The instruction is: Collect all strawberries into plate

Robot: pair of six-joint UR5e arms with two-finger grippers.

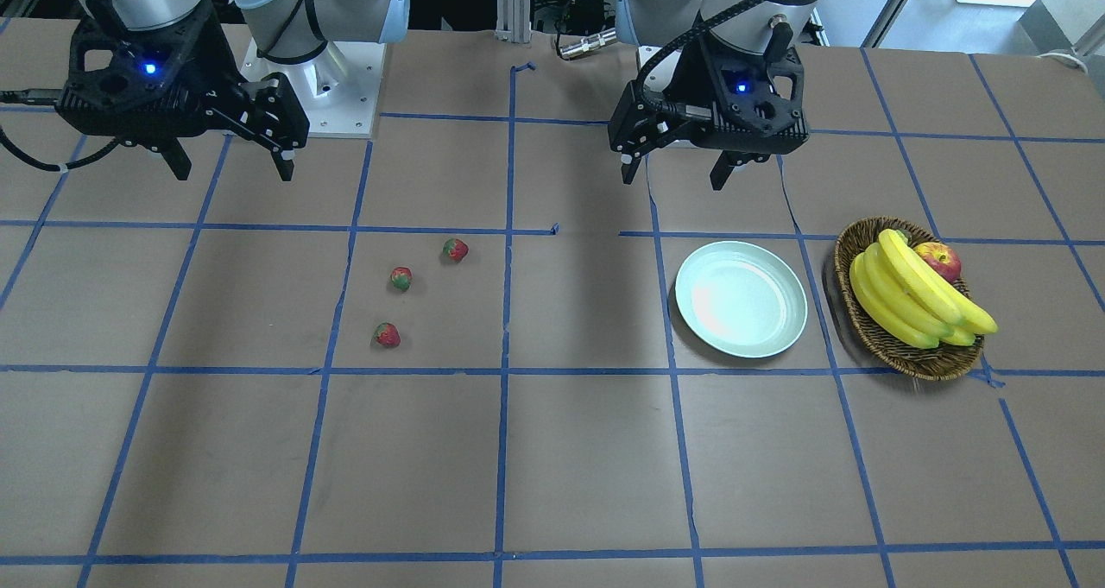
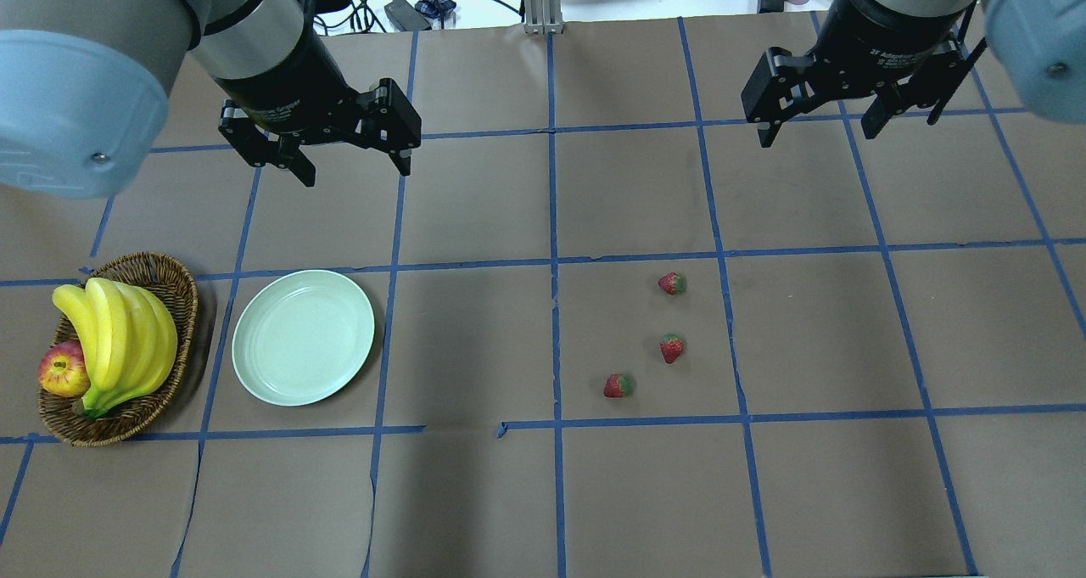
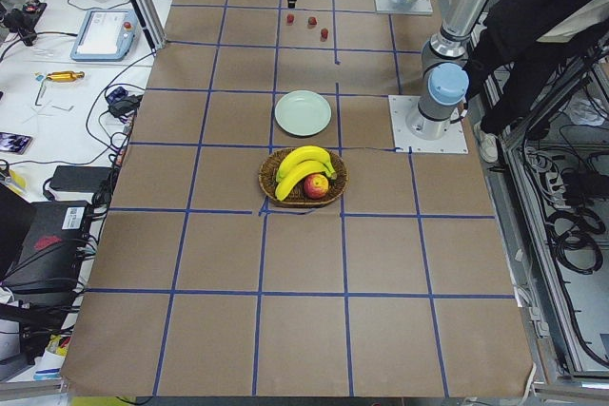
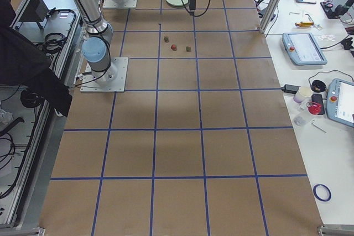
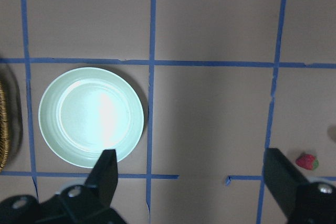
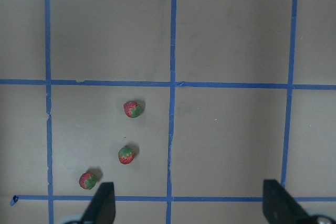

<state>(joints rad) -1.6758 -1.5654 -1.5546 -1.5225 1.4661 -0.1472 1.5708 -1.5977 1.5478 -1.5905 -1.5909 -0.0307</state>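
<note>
Left hand [image 2: 356,173], right hand [image 2: 817,137]: both spread wide, gripping nothing.
On your worktop [image 2: 475,493]: three strawberries [image 2: 672,348], well apart from the plate [image 2: 303,338].

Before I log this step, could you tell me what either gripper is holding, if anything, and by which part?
Nothing is held: the left gripper and right gripper are open and empty, and the strawberries lie on the table.

The left tool [image 2: 356,171] and right tool [image 2: 816,135] both point straight down, jaws spread wide, holding nothing.
</note>
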